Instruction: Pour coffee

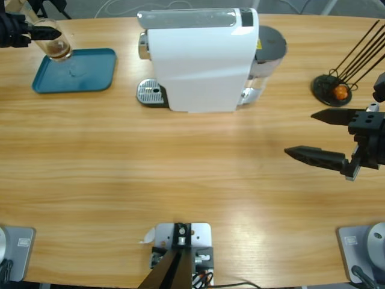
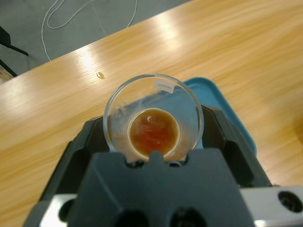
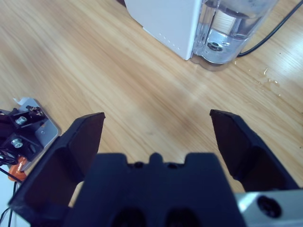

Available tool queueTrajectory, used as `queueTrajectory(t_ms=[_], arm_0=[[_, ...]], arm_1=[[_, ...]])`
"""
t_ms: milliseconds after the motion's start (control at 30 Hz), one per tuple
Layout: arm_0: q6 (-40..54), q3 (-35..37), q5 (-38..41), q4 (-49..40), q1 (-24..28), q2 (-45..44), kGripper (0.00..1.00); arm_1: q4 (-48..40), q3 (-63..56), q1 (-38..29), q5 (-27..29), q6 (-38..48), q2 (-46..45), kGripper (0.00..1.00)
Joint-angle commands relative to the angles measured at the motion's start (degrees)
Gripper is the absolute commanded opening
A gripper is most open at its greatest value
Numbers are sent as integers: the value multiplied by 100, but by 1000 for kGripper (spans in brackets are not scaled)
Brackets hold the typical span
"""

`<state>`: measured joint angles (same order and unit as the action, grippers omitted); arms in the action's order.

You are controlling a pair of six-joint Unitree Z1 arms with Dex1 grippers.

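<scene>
A clear glass [image 2: 152, 94] holds a shallow pool of dark brown coffee [image 2: 154, 133] in its base. My left gripper [image 2: 154, 127] is shut on this glass, one black jaw on each side. In the high view the glass [image 1: 53, 39] is at the far left corner of the table, tilted, over the back left corner of a blue tray [image 1: 84, 75], with the left gripper [image 1: 27, 30] beside it. My right gripper [image 1: 299, 133] hovers open over the right side of the table, holding nothing. In its wrist view the right gripper [image 3: 156, 118] faces bare wood.
A white coffee machine [image 1: 201, 57] stands at the back middle, with a metal drip grid [image 1: 150, 93] and a clear water tank [image 3: 232, 28]. A black wire capsule holder [image 1: 331, 87] with an orange capsule [image 1: 341, 91] is at the back right. The blue tray [image 2: 227, 106] lies under the glass.
</scene>
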<state>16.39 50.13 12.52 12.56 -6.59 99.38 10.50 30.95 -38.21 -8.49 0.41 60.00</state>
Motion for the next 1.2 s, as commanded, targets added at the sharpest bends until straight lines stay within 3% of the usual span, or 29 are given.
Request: queueTrajectory(t_ms=[33, 167, 1200], arm_0=[[-804, -739, -80, 1168, 87, 599, 0], [-948, -961, -32, 1727, 87, 688, 0], [-1006, -1089, 17, 2047, -164, 1050, 0]], arm_1=[[-2, -27, -46, -118, 20, 173, 1000], [-13, -27, -46, -118, 20, 196, 1000], [-21, -27, -46, -116, 18, 179, 1000]])
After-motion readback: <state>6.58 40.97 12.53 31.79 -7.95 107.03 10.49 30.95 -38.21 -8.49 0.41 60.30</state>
